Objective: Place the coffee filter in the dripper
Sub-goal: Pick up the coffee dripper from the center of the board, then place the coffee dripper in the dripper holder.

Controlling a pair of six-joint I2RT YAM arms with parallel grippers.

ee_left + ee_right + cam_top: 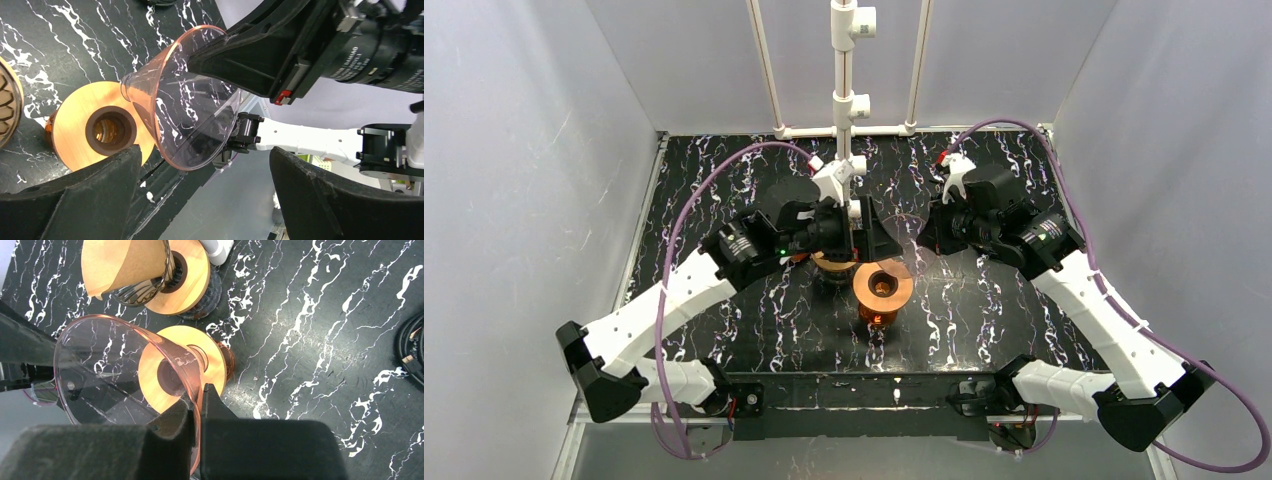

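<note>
White-walled booth, black marbled counter (pixel 325 340). Two wood-collared stands (pixel 216 365) at centre. One paper coffee filter (pixel 125 262) rests on the upper-left stand. One clear dripper (pixel 100 355), its rim pinched by the right claw (pixel 197 405). Left claw (pixel 205 152) gapes wide.

Bright, even light fills the top view, and the white walls (pixel 514 150) glow softly. The black table (pixel 984 310) shows no hard shadows, only a faint shine.

In the left wrist view, the clear dripper (pixel 190 115) has small shiny spots on its rim at 11 o'clock. The table's white lines look bent through it. The left gripper (pixel 204 152) at 6 o'clock is dark and fuzzy.

In the right wrist view, the paper filter (pixel 125 262) at 11 o'clock glows warm. The right gripper (pixel 197 400) at 6 o'clock is a blurry dark shape.
</note>
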